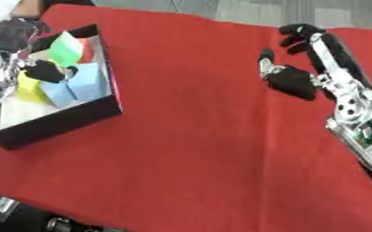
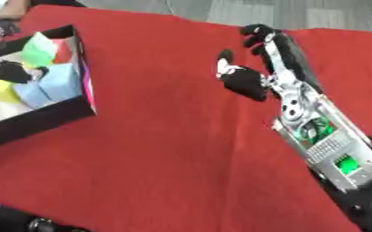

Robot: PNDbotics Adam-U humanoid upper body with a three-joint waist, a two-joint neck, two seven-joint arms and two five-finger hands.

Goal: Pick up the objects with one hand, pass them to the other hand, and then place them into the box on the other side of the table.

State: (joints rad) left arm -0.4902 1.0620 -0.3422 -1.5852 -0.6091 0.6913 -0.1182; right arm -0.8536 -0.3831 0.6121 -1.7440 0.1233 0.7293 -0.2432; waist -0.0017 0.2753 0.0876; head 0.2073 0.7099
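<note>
Now my right hand (image 2: 256,84) is held above the red table (image 1: 205,136) at the right side, its fingers (image 2: 261,38) stretched out and relaxed, the thumb apart from them, holding nothing. One black box (image 1: 62,120) with a white floor stands at the left edge of the table, well apart from that hand. I count several foam blocks inside it: one green block (image 1: 65,49) tilted near the far wall, one red block (image 1: 86,50) just beside it, two light blue blocks (image 1: 74,86) side by side, and one yellow block (image 1: 30,88) to their left. My left hand (image 1: 42,71) reaches into the box, over the blocks between green and blue; whether its fingers are curled I cannot tell.
</note>
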